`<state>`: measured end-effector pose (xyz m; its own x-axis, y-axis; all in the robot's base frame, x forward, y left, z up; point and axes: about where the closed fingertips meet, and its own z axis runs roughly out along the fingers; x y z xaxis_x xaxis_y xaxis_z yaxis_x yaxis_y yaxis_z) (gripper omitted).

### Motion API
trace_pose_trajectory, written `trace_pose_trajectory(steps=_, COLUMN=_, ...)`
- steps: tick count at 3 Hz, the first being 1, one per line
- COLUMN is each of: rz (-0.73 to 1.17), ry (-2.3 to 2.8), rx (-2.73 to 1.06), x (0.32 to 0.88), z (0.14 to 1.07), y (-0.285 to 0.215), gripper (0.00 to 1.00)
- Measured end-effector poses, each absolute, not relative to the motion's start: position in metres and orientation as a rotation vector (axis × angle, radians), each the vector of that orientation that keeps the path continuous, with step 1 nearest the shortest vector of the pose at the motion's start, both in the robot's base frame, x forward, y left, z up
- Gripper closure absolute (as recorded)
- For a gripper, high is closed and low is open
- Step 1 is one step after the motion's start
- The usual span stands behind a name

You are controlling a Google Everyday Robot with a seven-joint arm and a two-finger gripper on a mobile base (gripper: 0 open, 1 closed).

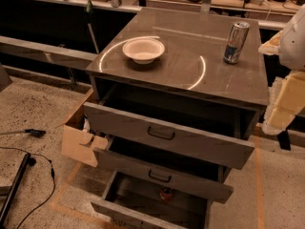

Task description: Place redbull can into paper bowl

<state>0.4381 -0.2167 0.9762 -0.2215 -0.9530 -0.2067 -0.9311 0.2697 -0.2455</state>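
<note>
The redbull can stands upright on the far right of the grey cabinet top. It is slim and silver with blue panels. The paper bowl sits to its left on the same top, off-white, shallow and empty. My gripper is at the right edge of the view, beside the cabinet's right side, to the right of the can and a little nearer than it. It is apart from the can and touches neither object.
Three drawers of the cabinet stand pulled out toward me: the top one, the middle one and the bottom one, which holds a small red object. A cardboard box leans at the cabinet's left. Cables lie on the floor.
</note>
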Motion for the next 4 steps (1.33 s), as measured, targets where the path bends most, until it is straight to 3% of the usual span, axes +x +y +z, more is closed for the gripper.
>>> trace_pose_trajectory(steps=2, rz=-0.067, ry=2.17, rx=-1.621, x=0.453, z=0.981, y=-0.23, gripper=0.0)
trace_pose_trajectory(steps=4, rz=0.005, ry=2.022, rx=-1.158, x=0.502, z=0.986, y=-0.312, gripper=0.0)
